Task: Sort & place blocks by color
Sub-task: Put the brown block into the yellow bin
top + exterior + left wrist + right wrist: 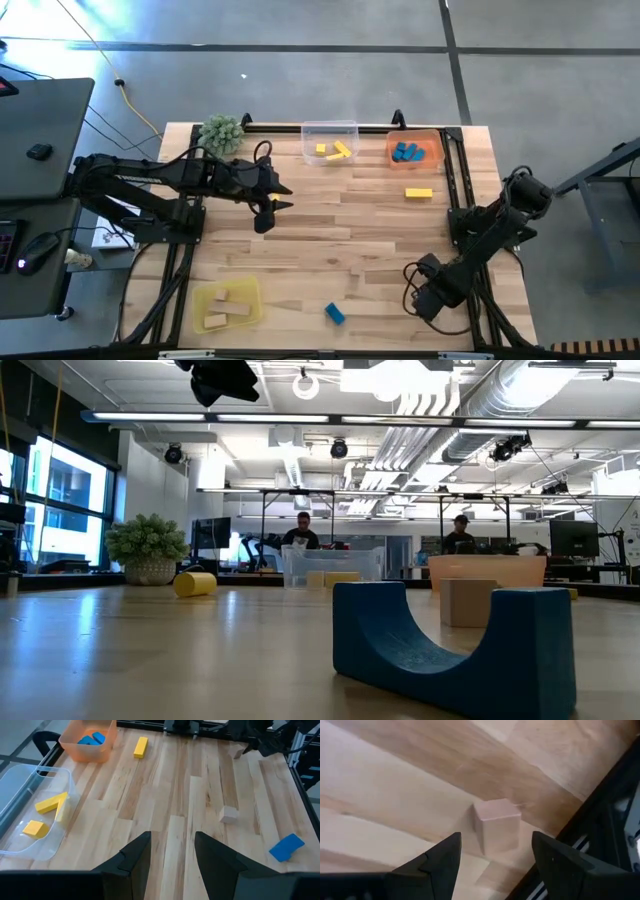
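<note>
1. Right hand (pixel 492 865): low at the near right corner of the bench (pixel 330 235), fingers part-open and holding nothing. A plain wood cube (pixel 496 826) sits on the bench directly ahead of the gap between them, close to the dark frame rail (pixel 600 825) at the bench edge.
2. Key relation: the cube lies straight forward of the right hand. It is not yet between the fingers, so a short advance would likely bracket it.
3. Cube axis: it is a cube with no long axis. It stands turned slightly, 1 vertical edge partly toward the hand, so the fingers may meet its faces at a slant.
4. Left hand (pixel 268 205): raised over the left middle of the bench, fingers part-open, empty.
5. A second plain wood cube (pixel 228 814) lies ahead of the left hand, well apart from it.
6. Nearer arm: the right hand is by far the closer to the cube at the frame rail.
7. Other loose blocks: a blue block (pixel 335 314) at the near edge, lying skewed to the bench planks, and a yellow bar (pixel 419 193) near the orange tray (pixel 430 140), its long axis running left to right.
8. Sorted so far: yellow blocks (pixel 334 150) in the clear tray (pixel 330 128), blue blocks (pixel 405 152) in the orange tray, and plain wood blocks (pixel 228 308) in the yellow tray (pixel 205 296).
</note>
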